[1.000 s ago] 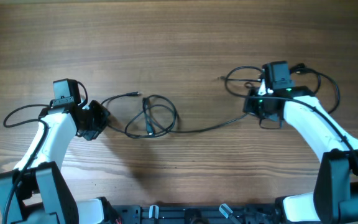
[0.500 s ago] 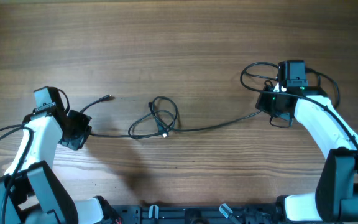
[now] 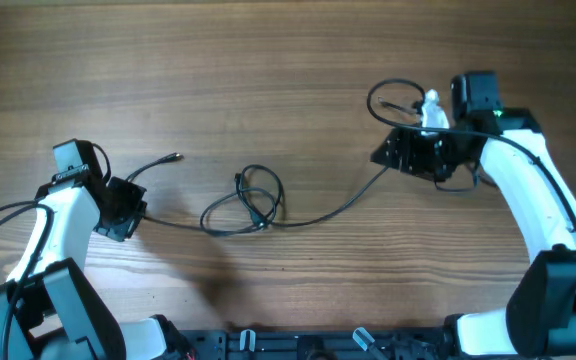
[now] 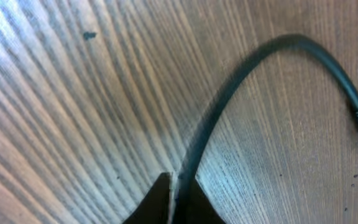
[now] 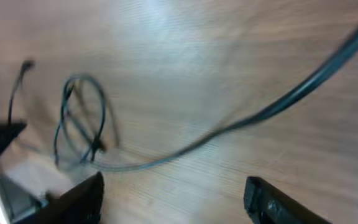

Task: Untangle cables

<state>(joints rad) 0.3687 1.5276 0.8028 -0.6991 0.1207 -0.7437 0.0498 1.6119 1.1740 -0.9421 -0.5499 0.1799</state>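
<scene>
Black cable (image 3: 318, 212), thin, light and floppy, runs across centre frame with tangled loops (image 3: 248, 200) centre-left; left gripper (image 3: 138, 212) pinches it at frame left, right gripper (image 3: 380, 157) hangs released, likely best grabbed just beside the loops.

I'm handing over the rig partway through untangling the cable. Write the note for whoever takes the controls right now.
The left gripper is shut on the cable, not far from its plug end.
The right gripper is open and holds nothing; the cable lies on the table ahead of it.
Done: the cable is stretched out long between the two arms.
Left: the tangled loops at mid-span are not undone. I would probably regrip on the right, then work them free.
</scene>
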